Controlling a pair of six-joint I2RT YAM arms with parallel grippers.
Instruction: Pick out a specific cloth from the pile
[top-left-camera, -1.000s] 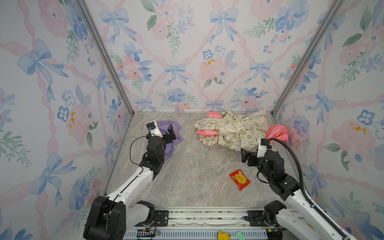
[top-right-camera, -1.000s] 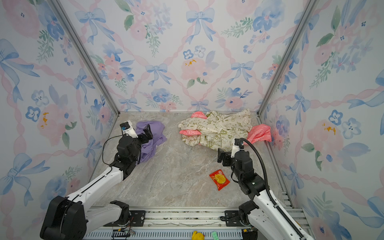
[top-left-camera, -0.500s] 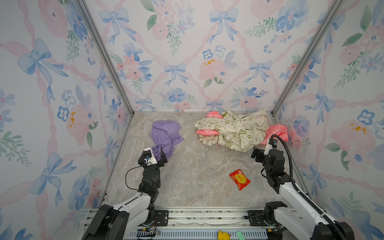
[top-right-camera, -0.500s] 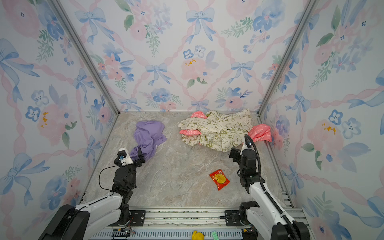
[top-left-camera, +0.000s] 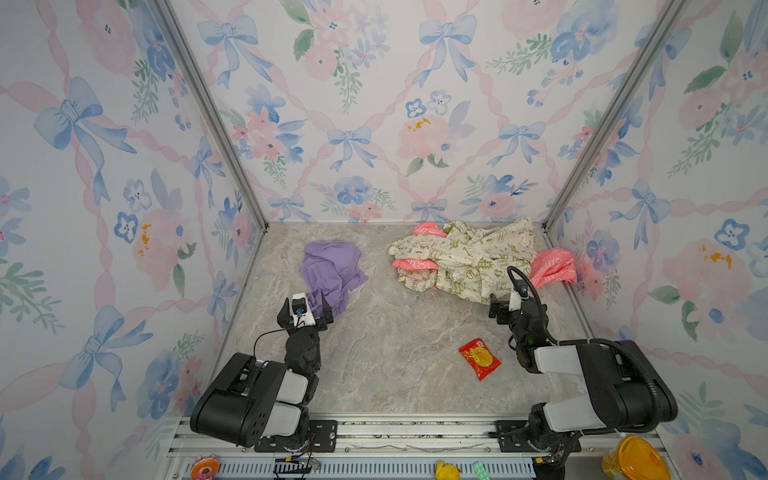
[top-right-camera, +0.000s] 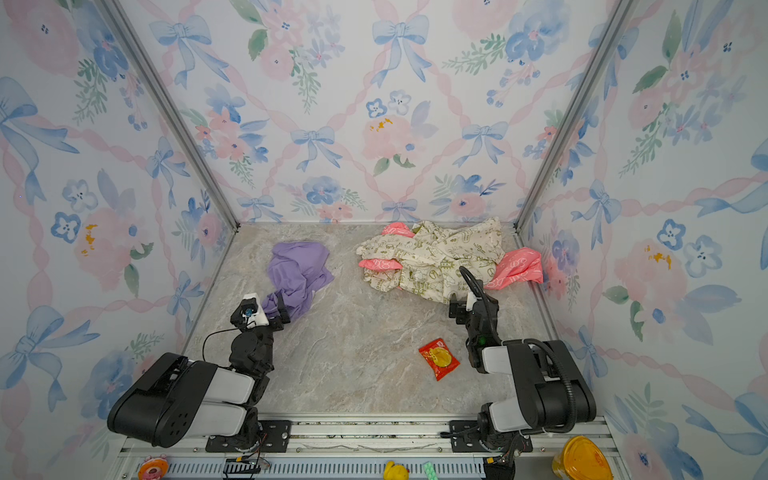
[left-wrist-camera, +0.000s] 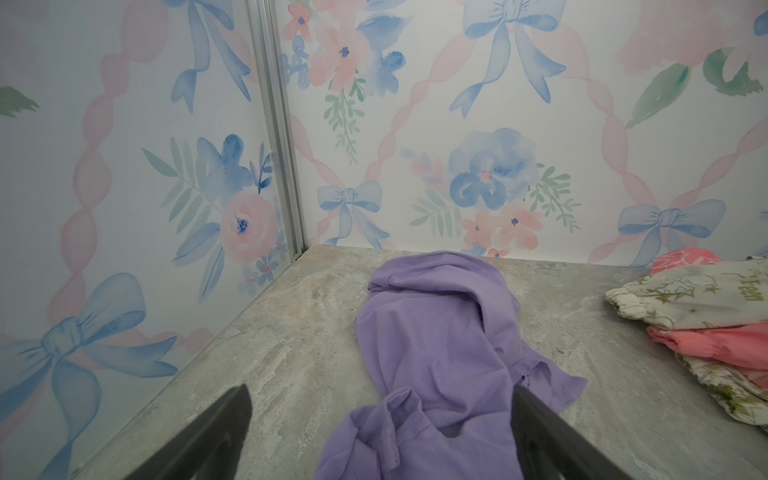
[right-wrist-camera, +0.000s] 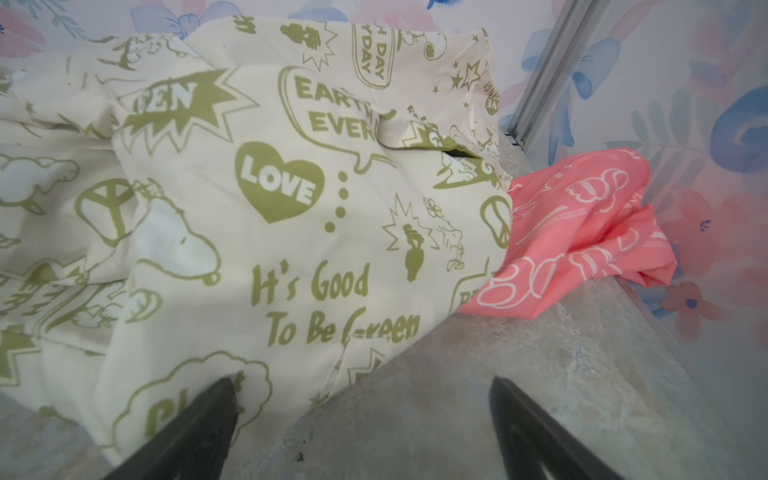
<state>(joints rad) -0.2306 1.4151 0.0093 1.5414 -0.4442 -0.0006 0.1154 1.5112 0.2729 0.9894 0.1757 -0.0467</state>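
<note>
In both top views the cloth (top-left-camera: 332, 270) (top-right-camera: 299, 270), plain lavender, lies crumpled on the grey marbled table (top-left-camera: 395, 332), in the back left part, near the left wall. It is well apart from the pile (top-left-camera: 469, 262) (top-right-camera: 436, 262), which sits in the back right corner. The left gripper (top-left-camera: 305, 309) (top-right-camera: 261, 308) is at the near end of the cloth with its jaws wide, and this end of the fabric shows between the two fingers. The right gripper (top-left-camera: 503, 306) (top-right-camera: 461, 309) is just beside the front edge of the pile, also with wide jaws, and it holds nothing. A red packet (top-left-camera: 480, 358) (top-right-camera: 439, 358) lies flat on the table in front of the pile, near the right arm.

In the left wrist view the left gripper (left-wrist-camera: 380, 390) is spread wide. The cloth (left-wrist-camera: 436, 340) stretches from between the dark fingers (left-wrist-camera: 216, 432) toward the back wall. I cannot tell if the fingers touch the fabric. A part of the pile (left-wrist-camera: 706, 307) is visible at the edge, apart from the cloth.

In the right wrist view the right gripper (right-wrist-camera: 361, 380) is wide and empty. The cream cloth (right-wrist-camera: 270, 208) with olive-green print fills most of the picture, and one finger is over its lower edge. The coral-pink cloth (right-wrist-camera: 582, 232) with white print comes out from under it, beside the side wall.
</note>
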